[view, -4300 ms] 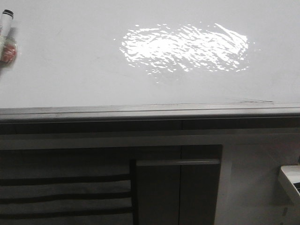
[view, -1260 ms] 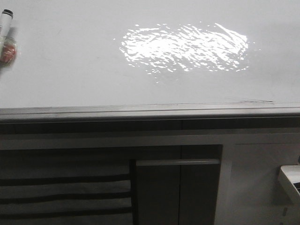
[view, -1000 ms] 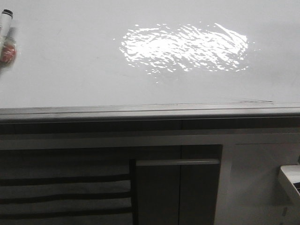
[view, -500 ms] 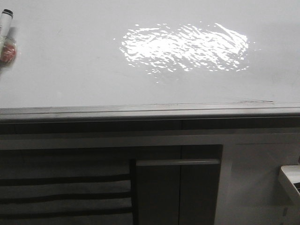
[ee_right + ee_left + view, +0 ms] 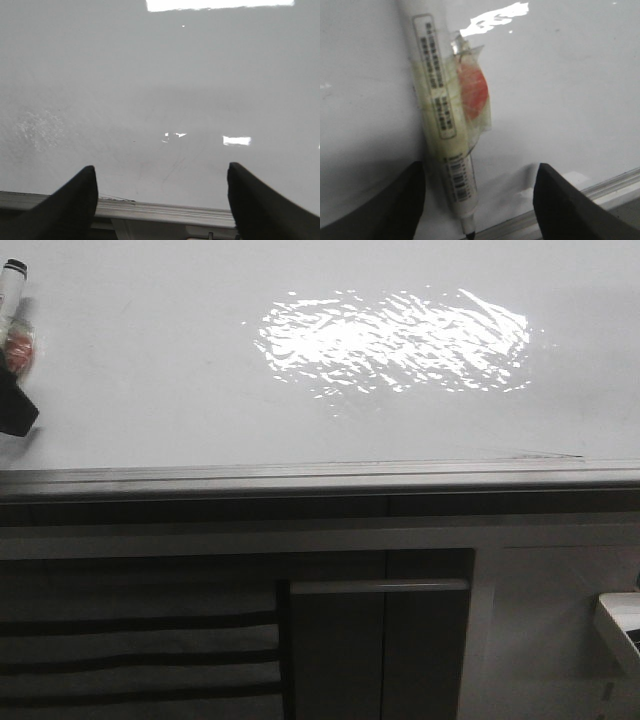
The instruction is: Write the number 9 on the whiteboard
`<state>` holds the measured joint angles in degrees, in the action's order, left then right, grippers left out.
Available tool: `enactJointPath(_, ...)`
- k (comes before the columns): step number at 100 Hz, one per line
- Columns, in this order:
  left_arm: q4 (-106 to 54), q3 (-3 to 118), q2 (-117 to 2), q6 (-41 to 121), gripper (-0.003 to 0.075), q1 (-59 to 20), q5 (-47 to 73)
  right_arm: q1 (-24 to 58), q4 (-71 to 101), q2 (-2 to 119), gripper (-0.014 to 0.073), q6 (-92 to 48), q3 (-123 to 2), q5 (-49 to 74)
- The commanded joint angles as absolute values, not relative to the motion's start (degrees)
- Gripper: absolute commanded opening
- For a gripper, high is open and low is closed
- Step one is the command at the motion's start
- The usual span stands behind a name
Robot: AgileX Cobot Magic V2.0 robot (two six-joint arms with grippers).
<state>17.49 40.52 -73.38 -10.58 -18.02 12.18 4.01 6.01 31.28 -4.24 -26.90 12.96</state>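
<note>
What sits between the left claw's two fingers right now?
In the left wrist view, a marker with an orange-red piece wrapped to it lies on the whiteboard between the open left claw fingers, nearer one finger, not yet gripped.

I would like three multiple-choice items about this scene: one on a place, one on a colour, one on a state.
1. In the front view, where does the marker lie on the whiteboard?
A. far left edge
B. centre
C. far right

2. What colour is the round patch taped to the marker?
A. blue
B. red-orange
C. green

3. How is the left gripper?
A. shut on the marker
B. open around the marker
C. out of view

Answers:
1 A, it sits at the left border.
2 B, the left wrist view shows it.
3 B, the fingers stand apart, the marker between them.
</note>
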Motion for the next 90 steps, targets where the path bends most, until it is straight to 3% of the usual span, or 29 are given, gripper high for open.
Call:
enactJointPath(1,17.9,43.1,-73.6,-11.0,0.0371,-18.4,8.4,3.9,6.2,31.9,0.0478,-4.5,-29.0,8.4)
enactJointPath(29,17.9,43.3,-73.5,-11.0,0.0124,-18.4,7.5,3.9,6.2,31.9,0.0478,-4.5,-29.0,8.2)
enactJointPath(56,17.9,43.3,-73.5,-11.0,0.0004,-18.4,7.8,3.9,6.5,31.9,0.0478,-4.5,-29.8,8.8)
enactJointPath(70,17.7,45.1,-71.5,-11.0,-0.002,-18.9,14.5,3.9,6.7,32.9,0.0478,-4.5,-36.4,22.8)
enactJointPath(90,13.1,55.2,-69.6,0.0,-0.002,-24.8,37.9,4.1,9.9,40.0,0.0478,-8.5,-47.9,43.8)
